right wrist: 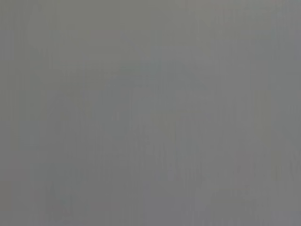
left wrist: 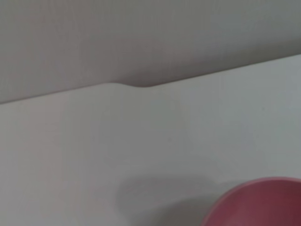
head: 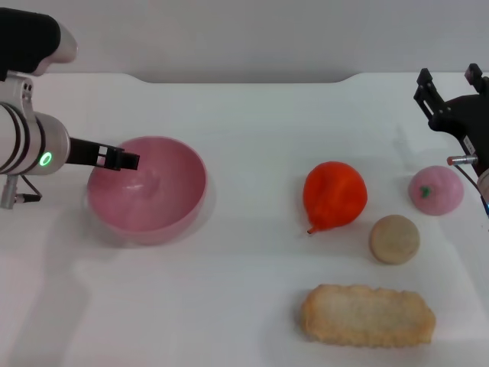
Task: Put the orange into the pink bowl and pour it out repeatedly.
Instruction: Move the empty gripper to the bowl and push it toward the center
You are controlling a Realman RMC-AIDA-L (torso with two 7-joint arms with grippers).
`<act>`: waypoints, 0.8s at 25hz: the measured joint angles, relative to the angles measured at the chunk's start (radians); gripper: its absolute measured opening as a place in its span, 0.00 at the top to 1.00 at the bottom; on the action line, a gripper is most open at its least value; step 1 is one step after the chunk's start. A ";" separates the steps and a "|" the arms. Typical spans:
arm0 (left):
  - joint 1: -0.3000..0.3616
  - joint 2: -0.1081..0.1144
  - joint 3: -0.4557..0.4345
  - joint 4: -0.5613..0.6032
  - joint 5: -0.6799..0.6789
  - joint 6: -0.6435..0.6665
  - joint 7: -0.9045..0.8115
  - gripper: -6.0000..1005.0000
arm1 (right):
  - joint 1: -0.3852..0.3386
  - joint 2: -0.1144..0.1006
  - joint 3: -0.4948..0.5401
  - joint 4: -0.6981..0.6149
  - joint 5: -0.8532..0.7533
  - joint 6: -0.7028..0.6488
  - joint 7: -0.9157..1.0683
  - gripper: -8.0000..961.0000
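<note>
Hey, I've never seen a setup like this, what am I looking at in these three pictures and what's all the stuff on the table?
This is a two-armed robot at a white table. The big picture comes from a camera on its head, looking down. The other two come from cameras on its wrists: the left one shows the table and the pink bowl's rim, the right one shows only plain grey.

The left gripper reaches over the left rim of the pink bowl, which is empty. The right gripper waits at the far right edge, holding nothing.

Lying loose on the table are the orange, a small pink ball with a green mark, a beige ball and a flat biscuit-like piece.
</note>
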 joint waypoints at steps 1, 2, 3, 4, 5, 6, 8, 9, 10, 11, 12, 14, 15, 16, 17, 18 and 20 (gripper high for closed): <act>-0.010 0.000 0.001 -0.024 0.000 0.001 0.000 0.22 | 0.000 0.000 0.000 0.000 0.000 0.000 0.000 0.25; -0.014 0.000 0.003 -0.035 -0.001 -0.001 0.000 0.22 | 0.000 0.000 0.000 0.000 0.000 0.000 0.000 0.25; -0.014 0.000 0.003 -0.035 -0.001 -0.001 0.000 0.22 | 0.001 -0.001 0.000 0.000 0.000 0.000 0.000 0.25; -0.014 0.000 0.003 -0.035 -0.001 -0.001 0.000 0.22 | 0.001 -0.001 0.000 0.000 0.000 0.000 0.000 0.25; -0.017 0.000 0.007 -0.043 -0.002 -0.001 0.001 0.22 | 0.001 -0.001 0.000 0.000 0.000 0.000 0.000 0.25; -0.019 0.000 0.013 -0.056 -0.003 0.003 0.001 0.22 | 0.001 -0.001 -0.001 0.000 0.000 0.000 0.000 0.25; -0.020 0.001 0.013 -0.064 -0.003 0.004 0.001 0.22 | 0.001 -0.001 0.000 -0.001 0.000 0.000 -0.001 0.25; -0.022 0.001 0.013 -0.069 -0.003 0.005 0.001 0.22 | 0.001 -0.001 0.001 -0.001 0.000 0.000 -0.001 0.25; -0.022 0.001 0.013 -0.069 -0.003 0.005 0.001 0.22 | 0.001 -0.002 0.001 -0.001 0.000 0.000 -0.001 0.25; -0.023 0.001 0.012 -0.074 -0.003 0.007 0.001 0.22 | 0.001 -0.002 0.001 -0.001 0.000 0.000 -0.001 0.25; -0.023 0.001 0.013 -0.074 -0.003 0.007 0.001 0.22 | 0.001 -0.002 0.001 -0.001 0.000 0.000 -0.001 0.25; -0.024 0.000 0.014 -0.078 -0.003 0.009 0.001 0.22 | 0.001 -0.002 0.002 -0.002 0.000 0.000 -0.001 0.25; -0.028 0.000 0.015 -0.089 -0.004 0.012 0.001 0.22 | 0.002 -0.002 0.002 -0.002 0.000 0.000 -0.001 0.25; -0.031 0.000 0.015 -0.095 -0.004 0.012 0.000 0.22 | 0.003 -0.002 0.002 -0.002 0.000 0.000 -0.001 0.25; -0.037 0.000 0.015 -0.106 -0.004 0.012 0.000 0.22 | 0.004 -0.002 0.002 -0.002 0.000 0.000 -0.001 0.25; -0.041 0.001 0.015 -0.113 -0.004 0.012 0.000 0.22 | 0.005 -0.003 0.003 -0.003 0.000 0.000 -0.001 0.26; -0.046 0.001 0.015 -0.119 -0.004 0.013 0.000 0.22 | 0.005 -0.003 0.005 -0.006 0.000 0.000 -0.001 0.26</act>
